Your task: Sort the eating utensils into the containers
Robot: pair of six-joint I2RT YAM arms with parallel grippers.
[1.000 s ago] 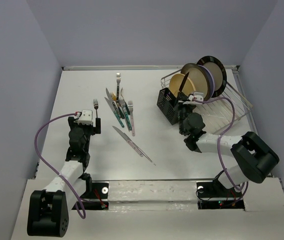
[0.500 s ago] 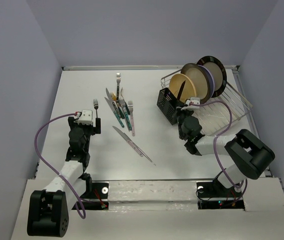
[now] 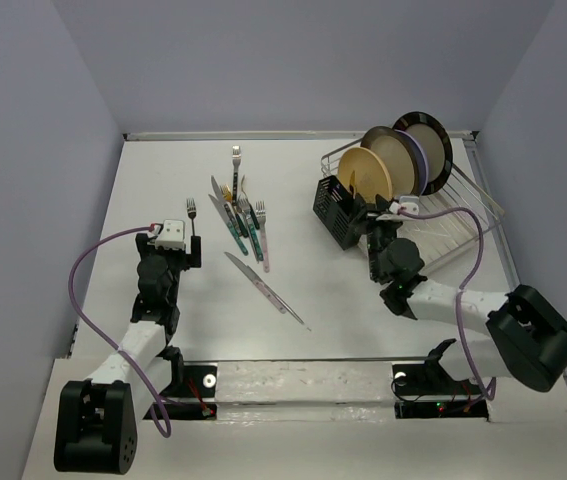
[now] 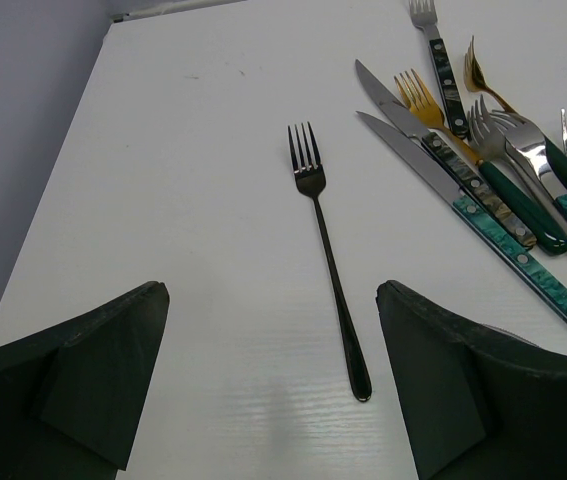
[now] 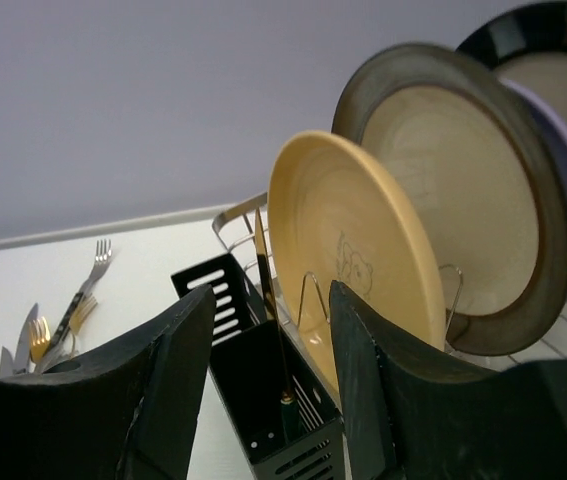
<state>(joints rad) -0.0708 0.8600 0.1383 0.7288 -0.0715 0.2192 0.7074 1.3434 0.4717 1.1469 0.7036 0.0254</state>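
The right gripper (image 5: 271,315) stands with its jaws apart, gripping nothing; it hovers just above the near end of the black perforated caddy (image 5: 233,310); seen between the fingers, a slim dark utensil (image 5: 276,345) stands in a caddy compartment, leaning slightly, apart from both fingers as far as the wrist view shows; right behind the caddy a yellow plate (image 5: 363,260) stands on edge in the wire rack (image 3: 468,215), with a brown-rimmed plate (image 5: 463,200) behind it and a darker one beyond that.

The left gripper (image 4: 273,300) is spread wide and holds nothing; it hangs over the left part of the white table (image 3: 153,170); a black fork (image 4: 325,240) lies flat there, framed between the fingers, tines pointing away from the arm; to its right lies a cluster of forks and knives (image 3: 240,215), some with teal or green handles, some gold, overlapping one another; nearer the arms, between the two grippers, a pink-handled knife lies on a diagonal.
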